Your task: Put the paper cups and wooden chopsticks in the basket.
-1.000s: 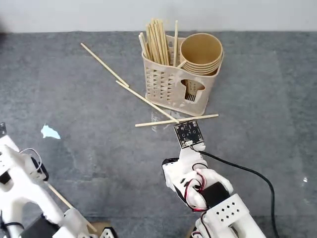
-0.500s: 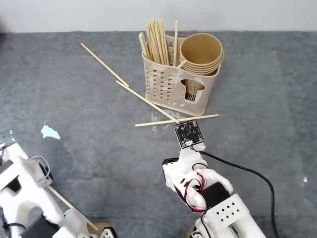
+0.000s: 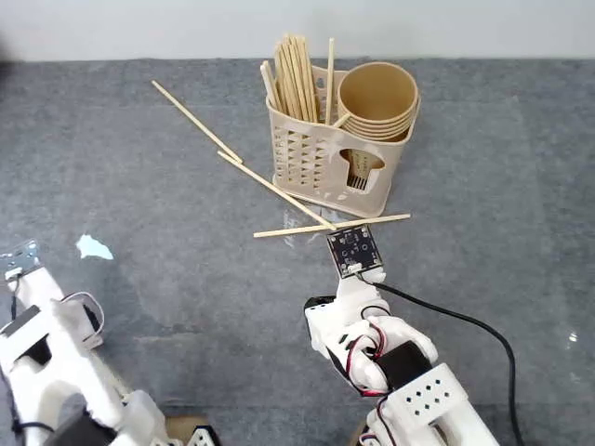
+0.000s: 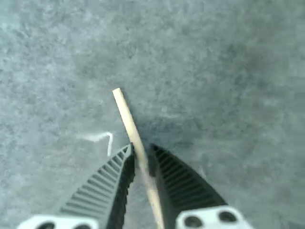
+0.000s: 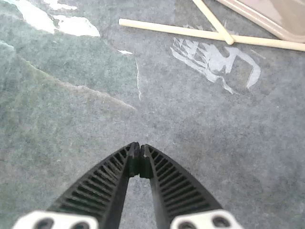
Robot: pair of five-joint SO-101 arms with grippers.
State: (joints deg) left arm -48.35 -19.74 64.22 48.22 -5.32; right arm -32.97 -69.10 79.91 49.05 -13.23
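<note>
We are gripping one wooden chopstick (image 4: 129, 125) in our left gripper (image 4: 141, 153). Its two ribbed fingers are clamping on the stick near their very tips, and the stick's free end is jutting out ahead over the grey mat (image 4: 228, 71). In the high view our left arm (image 3: 46, 358) is sitting in the lower left corner, well apart from the basket (image 3: 321, 177) at upper centre.

The basket is already holding a stack of paper cups (image 3: 376, 93) in its right side and a bundle of chopsticks (image 3: 296, 70) in its left. Three loose chopsticks are lying on the mat:
- one (image 3: 195, 121) to the upper left of the basket
- one (image 3: 274, 189) slanting past its lower left corner
- one (image 3: 332, 226) lying just below it, crossing the slanting one

Our right gripper (image 5: 139, 160) is hanging near that crossing, its fingers pressed together on nothing.

We are judging the shallow pinch to be the main risk, since the stick could pivot or slide out on the long carry. Its leading end could also catch the basket rim or the upright bundle, tipping the light basket or knocking sticks out. Our right arm (image 3: 372, 339) is standing at lower centre, near the path, so the arms could collide.
</note>
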